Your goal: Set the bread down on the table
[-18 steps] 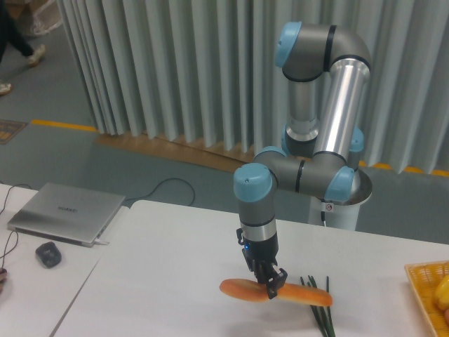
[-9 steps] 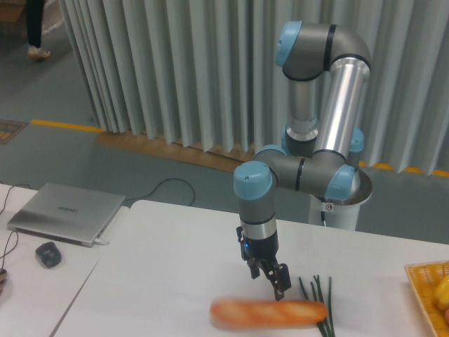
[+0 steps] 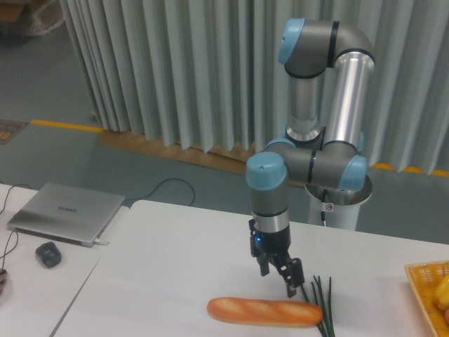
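Camera view: the bread (image 3: pixel 264 312) is now lying flat on the table (image 3: pixel 168 267), released; the gripper (image 3: pixel 283 275) is lifting away, jaws spread empty.

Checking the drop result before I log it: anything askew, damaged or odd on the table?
Nothing stands out. The bread lies flat and whole on the table, its right end beside or just touching the green stalks. The pincer hangs open above it, holding nothing.
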